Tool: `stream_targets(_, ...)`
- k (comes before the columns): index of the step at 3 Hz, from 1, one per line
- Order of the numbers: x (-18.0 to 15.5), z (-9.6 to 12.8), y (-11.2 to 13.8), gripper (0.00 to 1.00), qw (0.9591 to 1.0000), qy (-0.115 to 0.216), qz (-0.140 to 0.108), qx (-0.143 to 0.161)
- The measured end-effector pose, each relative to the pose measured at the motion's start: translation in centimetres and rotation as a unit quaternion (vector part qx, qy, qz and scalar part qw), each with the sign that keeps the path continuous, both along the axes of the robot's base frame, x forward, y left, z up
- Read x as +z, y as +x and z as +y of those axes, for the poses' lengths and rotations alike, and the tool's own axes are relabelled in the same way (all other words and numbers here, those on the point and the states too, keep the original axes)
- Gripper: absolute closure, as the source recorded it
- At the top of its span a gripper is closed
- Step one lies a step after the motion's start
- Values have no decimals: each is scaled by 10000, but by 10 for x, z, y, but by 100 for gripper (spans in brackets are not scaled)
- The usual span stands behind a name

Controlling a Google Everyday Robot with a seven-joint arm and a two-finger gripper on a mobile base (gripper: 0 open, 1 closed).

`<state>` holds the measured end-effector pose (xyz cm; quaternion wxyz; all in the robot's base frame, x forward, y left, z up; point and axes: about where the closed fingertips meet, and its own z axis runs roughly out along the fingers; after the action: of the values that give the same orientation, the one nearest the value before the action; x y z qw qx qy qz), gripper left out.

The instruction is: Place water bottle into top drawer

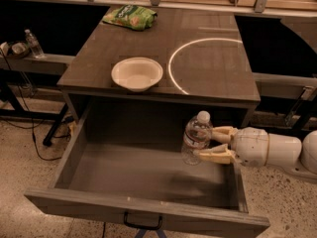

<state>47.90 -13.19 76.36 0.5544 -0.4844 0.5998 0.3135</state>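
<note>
The water bottle [195, 138], clear with a white cap, stands upright in my gripper [204, 143], which reaches in from the right and is shut on it. The bottle hangs over the right part of the open top drawer [143, 167], above its floor. The drawer is grey wood-grain, pulled far out, with a black handle [142, 222] at its front centre. Its inside holds nothing else.
On the table top [208, 83] sit a white bowl [137, 74], a green snack bag [130, 17] at the back, and a white ring mark [198, 63]. A smaller clear bottle [33, 43] stands on a shelf at far left. Cables lie on the floor at left.
</note>
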Motion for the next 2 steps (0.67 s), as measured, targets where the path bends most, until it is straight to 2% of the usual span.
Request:
stream_targets(1, -32, 20, 2, 100, 9999, -46, -71, 129)
stream_targets(2, -60, 31, 7, 77, 9991, -309, -205, 218)
